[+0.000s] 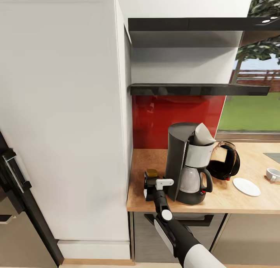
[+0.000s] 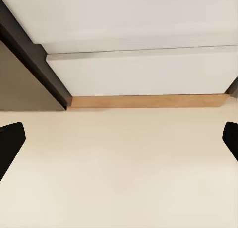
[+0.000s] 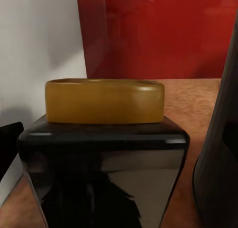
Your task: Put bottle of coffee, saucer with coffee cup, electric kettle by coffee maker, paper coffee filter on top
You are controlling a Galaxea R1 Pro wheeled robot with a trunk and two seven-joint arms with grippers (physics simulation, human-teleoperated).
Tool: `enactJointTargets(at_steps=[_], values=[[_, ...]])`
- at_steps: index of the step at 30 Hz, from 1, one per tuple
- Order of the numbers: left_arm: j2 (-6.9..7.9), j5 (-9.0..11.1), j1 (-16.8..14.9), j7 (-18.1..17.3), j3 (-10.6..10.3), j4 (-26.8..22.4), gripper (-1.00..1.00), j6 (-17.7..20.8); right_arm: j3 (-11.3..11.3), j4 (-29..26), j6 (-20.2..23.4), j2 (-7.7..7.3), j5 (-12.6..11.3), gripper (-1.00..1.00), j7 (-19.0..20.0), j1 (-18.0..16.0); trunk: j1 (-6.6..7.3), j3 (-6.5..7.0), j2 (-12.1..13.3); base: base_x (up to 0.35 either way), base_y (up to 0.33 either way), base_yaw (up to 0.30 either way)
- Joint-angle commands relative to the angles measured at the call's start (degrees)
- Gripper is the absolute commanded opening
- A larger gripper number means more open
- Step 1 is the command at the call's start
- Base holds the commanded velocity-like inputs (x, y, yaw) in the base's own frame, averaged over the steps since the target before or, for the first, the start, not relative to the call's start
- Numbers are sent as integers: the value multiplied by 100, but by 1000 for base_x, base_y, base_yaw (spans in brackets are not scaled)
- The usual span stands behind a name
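Jaws on the right gripper [image 1: 151,187] are sitting around the bottle of coffee [image 1: 151,174], one on either side of its dark body, but whether they are actually pressing on it I cannot tell. The bottle is standing upright on the kitchen countertop [image 1: 237,202], just beside the coffee maker [image 1: 187,163] on its wall side, near the counter's front edge. In the right wrist view the bottle [image 3: 105,153] is showing very close, with its yellow-gold lid [image 3: 105,101] on top, the red backsplash [image 3: 163,34] behind it and the dark side of the coffee maker [image 3: 220,153] at the edge.

On the left gripper [image 2: 119,141] the jaws are standing wide apart with nothing between them (only the dark fingertips [image 2: 10,138] are visible), pointing at a pale floor [image 2: 119,178] and a white plinth [image 2: 139,74].

A paper coffee filter [image 1: 203,135] is resting on top of the coffee maker, tilted. The electric kettle [image 1: 224,161] is standing just beside the machine on its window side. Next comes the saucer [image 1: 246,186], lying bare, and the coffee cup [image 1: 273,175] is sitting on the counter beyond it, apart from it. The kitchen shelf [image 1: 198,90] is hanging above.
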State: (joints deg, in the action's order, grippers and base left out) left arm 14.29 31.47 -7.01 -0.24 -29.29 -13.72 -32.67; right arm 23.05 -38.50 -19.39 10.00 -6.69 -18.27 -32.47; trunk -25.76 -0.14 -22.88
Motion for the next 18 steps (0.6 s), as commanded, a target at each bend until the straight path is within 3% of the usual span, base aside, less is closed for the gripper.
enactJointTargets(at_steps=[1,18], values=[[4,60,-2,-2,-49,1,100,-19,21,9,-38,0,-60,100,-19,-5,-2,-2,-4,0,0,0],[4,61,-3,1,-41,-1,100,-20,16,7,-38,0,-60,100,-19,-5,-2,-2,-4,-67,0,0]])
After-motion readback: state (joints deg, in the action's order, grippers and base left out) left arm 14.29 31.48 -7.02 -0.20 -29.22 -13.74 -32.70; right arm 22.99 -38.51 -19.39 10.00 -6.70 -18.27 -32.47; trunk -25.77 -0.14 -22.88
